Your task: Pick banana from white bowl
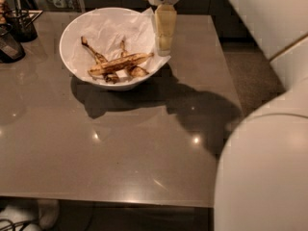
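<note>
Hanging at the right edge of the white bowl (pixel 67 61), the end effector (pixel 164 46) is seen pointing down above the crinkled paper (pixel 113 30). Apart or together: cannot be told. The banana (pixel 120 63) is found lying inside the bowl on the paper, near the front wall, untouched, tip directed toward the end effector. A thinner brown banana (pixel 94 54) and a short stub (pixel 137 71) are noted beside it. Dark containers (pixel 14 32) are placed at the tabletop's (pixel 125 158) far left.

Dim light; tool (pixel 164 47) over white bowl (pixel 67 57) rim, dark shadow (pixel 202 114) across table (pixel 120 172)
</note>
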Robot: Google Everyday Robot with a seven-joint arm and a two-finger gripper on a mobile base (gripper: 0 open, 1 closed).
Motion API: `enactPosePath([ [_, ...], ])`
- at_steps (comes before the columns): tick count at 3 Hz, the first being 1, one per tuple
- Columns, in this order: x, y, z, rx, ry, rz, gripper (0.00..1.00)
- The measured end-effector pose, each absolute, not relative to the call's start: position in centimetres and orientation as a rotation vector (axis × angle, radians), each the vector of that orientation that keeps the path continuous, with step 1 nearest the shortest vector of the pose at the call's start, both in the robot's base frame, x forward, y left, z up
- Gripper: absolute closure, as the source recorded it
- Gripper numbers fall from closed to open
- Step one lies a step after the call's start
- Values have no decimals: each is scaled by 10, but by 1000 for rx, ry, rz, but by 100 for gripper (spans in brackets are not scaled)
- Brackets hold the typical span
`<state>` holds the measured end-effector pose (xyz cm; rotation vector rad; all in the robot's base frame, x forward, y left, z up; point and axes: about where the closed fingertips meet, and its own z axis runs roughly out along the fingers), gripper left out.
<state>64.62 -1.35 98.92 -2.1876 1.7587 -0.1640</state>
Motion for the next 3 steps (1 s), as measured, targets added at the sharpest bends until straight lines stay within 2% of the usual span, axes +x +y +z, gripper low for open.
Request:
enactPosePath([
  [1,659,11,968,-2251,1748,-127,0],
  [3,659,28,969,-2255,1684,-124,0],
])
